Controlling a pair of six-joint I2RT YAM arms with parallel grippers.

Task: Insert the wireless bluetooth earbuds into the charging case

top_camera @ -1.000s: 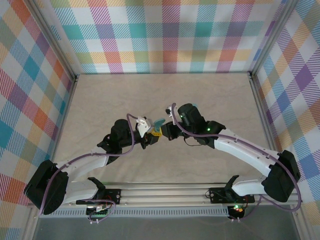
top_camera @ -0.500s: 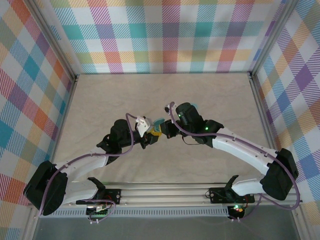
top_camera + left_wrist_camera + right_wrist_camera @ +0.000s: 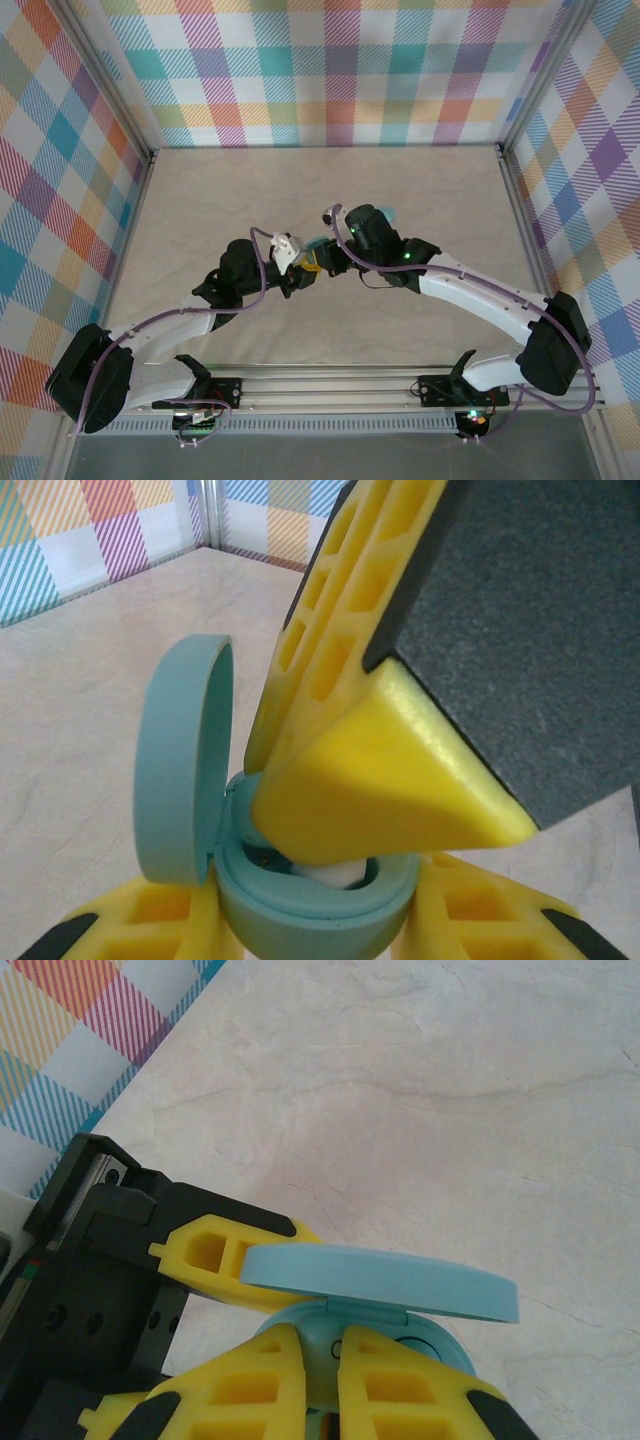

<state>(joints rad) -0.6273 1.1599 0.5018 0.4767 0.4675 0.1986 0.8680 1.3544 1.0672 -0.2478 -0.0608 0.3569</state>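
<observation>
A beige, marble-patterned table (image 3: pixel 200 200) sits inside pastel plaid walls (image 3: pixel 330 70), seen from above. Two white and black robot arms reach in from the near edge and meet nose to nose near the middle of the table. The left arm (image 3: pixel 170 325) bends in from the lower left and the right arm (image 3: pixel 480 295) from the lower right.

The left gripper (image 3: pixel 303 268) has yellow plastic fingers. It is clamped narrow on a pale blue-green oval charging case (image 3: pixel 300 925), with one finger on each side of the case's base. The case's round hinged lid (image 3: pixel 185 770) stands open and upright, on the left in the left wrist view. In the right wrist view the lid shows edge-on, lying across just above the right gripper's fingers.

The right gripper (image 3: pixel 322 1348) has its yellow fingers drawn together, nearly touching. In the left wrist view its wedge-shaped fingertip (image 3: pixel 385 790) points down into the open mouth of the case, against the rim.

A small pale rounded earbud (image 3: pixel 335 875) lies inside the case's well, directly beneath that fingertip. It cannot be told whether the right gripper's fingers are pinching the earbud or only resting above it.
</observation>
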